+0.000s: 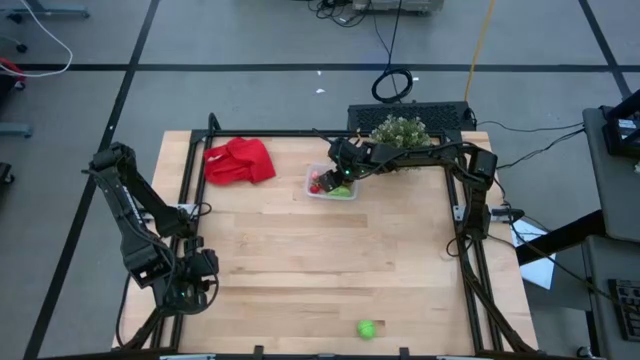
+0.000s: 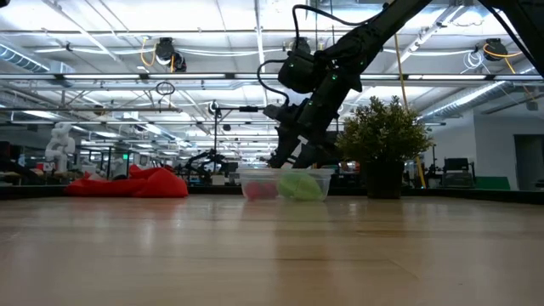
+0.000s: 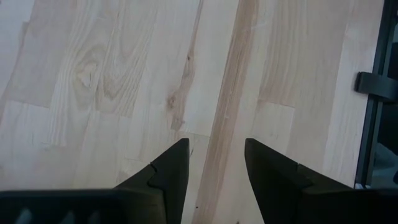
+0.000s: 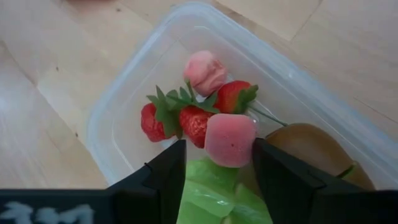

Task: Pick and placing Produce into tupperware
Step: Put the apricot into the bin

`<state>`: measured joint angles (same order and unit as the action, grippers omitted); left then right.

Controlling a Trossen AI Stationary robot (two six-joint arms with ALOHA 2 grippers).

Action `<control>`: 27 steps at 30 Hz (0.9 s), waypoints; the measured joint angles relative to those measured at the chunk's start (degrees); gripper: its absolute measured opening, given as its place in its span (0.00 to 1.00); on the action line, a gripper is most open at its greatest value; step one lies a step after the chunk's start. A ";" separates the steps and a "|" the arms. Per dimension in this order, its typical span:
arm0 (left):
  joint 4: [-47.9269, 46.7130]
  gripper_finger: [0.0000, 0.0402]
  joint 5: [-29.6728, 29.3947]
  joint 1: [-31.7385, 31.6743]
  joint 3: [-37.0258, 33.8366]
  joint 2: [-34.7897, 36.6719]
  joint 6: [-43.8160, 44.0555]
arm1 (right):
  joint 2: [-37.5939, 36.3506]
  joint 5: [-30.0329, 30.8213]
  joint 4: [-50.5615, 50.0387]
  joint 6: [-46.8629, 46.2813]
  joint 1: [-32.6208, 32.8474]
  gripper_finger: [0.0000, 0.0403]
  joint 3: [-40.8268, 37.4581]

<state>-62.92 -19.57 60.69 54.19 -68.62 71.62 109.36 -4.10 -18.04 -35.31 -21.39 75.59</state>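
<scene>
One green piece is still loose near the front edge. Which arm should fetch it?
Left, probably. The left gripper rests open and empty near the front, closer to the green piece. The right gripper is over the tupperware at the back.

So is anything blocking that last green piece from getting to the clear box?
Nothing visible. The green piece lies alone on the table's near edge, and bare wood runs from it to the tupperware. The right gripper hangs over the box; the left gripper waits aside.

- A robotics lab or workshop hall.
- Ceiling trusses (image 2: 127,81) with strip lights run overhead.
- Cables (image 1: 392,84) trail across the taped grey floor (image 1: 250,40).
- Other robot rigs (image 2: 59,140) stand behind the wooden table (image 1: 330,260).
</scene>
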 joint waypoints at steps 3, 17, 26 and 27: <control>0.00 0.40 0.00 0.00 0.00 0.00 0.08 | 0.00 0.00 0.23 0.46 0.00 0.44 0.00; 0.00 0.40 0.00 0.00 0.00 0.00 0.02 | -0.02 -0.54 4.48 1.73 0.15 0.45 0.00; 0.00 0.40 0.00 0.00 0.00 0.00 -0.14 | -2.59 -2.36 3.71 2.11 0.60 0.44 -0.02; 0.00 0.40 0.00 0.00 0.00 0.00 -0.14 | -3.13 -2.36 3.71 2.02 0.75 0.44 -0.02</control>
<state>-62.92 -19.57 60.69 54.19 -68.62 71.48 106.23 -6.46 -14.33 -33.29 -20.63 75.57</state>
